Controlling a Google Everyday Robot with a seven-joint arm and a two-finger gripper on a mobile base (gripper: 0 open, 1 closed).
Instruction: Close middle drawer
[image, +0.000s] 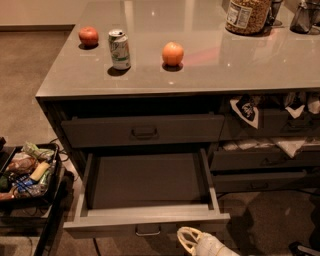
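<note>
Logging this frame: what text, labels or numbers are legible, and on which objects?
No text can be read.
Soda can: printed label, too blurred to read.
Jar: white label with dark print, too small to read.
Middle drawer: no markings visible.
Gripper, low at the bottom edge just in front of the open drawer: no markings visible.

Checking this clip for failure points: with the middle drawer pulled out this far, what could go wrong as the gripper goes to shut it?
1. The gripper sits low, by the bottom edge of the middle drawer front and right of its handle. A push from there could slip under the front.
2. Pushing that far off-centre might skew the long drawer so that it binds before it is fully shut.
</note>
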